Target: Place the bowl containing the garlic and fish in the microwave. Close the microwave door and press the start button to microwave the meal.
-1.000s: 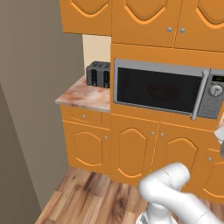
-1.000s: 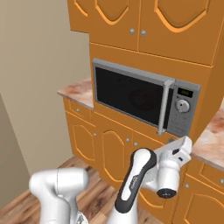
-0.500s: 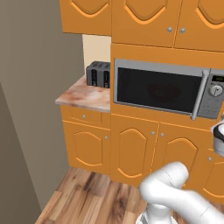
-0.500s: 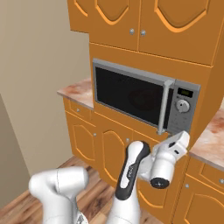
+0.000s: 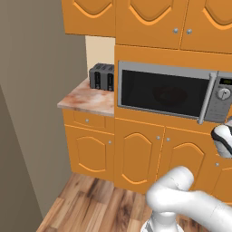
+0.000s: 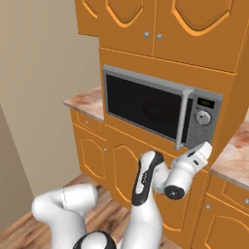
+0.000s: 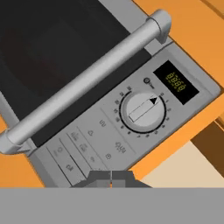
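Grey-silver microwave [image 6: 163, 111], one, door [image 5: 164, 93] shut; one black toaster [image 5: 101, 76] upper left; fingers [image 7: 111, 176] pressed together, bottom centre, below the control panel [image 7: 127, 122].

Even, shadowless light fills a rendered kitchen.
Orange cabinets [image 5: 136, 154] glow flat and bright, without glare; the microwave door [image 6: 143, 104] stays dark, its glass showing only a faint reddish shape inside. Base views look slightly soft, and the close hand view is soft too across the control panel [image 7: 127, 127].
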Robot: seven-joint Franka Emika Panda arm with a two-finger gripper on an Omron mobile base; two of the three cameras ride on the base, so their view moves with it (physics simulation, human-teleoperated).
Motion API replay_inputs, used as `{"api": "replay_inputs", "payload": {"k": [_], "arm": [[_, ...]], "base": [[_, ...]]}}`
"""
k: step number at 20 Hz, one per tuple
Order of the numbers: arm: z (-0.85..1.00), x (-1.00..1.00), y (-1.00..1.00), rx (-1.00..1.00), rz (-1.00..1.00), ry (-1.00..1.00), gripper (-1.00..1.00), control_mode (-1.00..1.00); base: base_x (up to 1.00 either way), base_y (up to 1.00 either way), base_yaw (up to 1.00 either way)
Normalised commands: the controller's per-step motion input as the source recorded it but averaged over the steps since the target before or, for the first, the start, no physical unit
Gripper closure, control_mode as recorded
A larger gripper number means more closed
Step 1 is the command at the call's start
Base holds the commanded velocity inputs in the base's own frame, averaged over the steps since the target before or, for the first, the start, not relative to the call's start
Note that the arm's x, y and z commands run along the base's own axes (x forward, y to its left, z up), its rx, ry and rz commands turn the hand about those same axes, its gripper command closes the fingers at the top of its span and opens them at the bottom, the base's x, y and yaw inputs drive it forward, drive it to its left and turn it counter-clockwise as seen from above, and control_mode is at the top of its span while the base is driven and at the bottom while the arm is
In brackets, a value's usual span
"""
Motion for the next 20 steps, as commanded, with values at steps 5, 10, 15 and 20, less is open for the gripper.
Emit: {"api": "replay_inputs", "payload": {"k": [5, 10, 15, 20], "arm": [[-0.14, 0.18, -0.09, 0.0, -0.03, 0.09, 1.0, -1.0], [-0.16, 0.16, -0.01, 0.0, -0.01, 0.06, 1.0, -1.0], [-0.06, 0.17, -0.27, 0.0, -0.04, 0.05, 1.0, -1.0], [-0.22, 0.18, -0.1, 0.0, -0.04, 0.05, 1.0, -1.0]], "base": [[0.0, 0.0, 0.0], [0.0, 0.0, 0.0], [0.0, 0.0, 0.0], [0.0, 0.0, 0.0]]}}
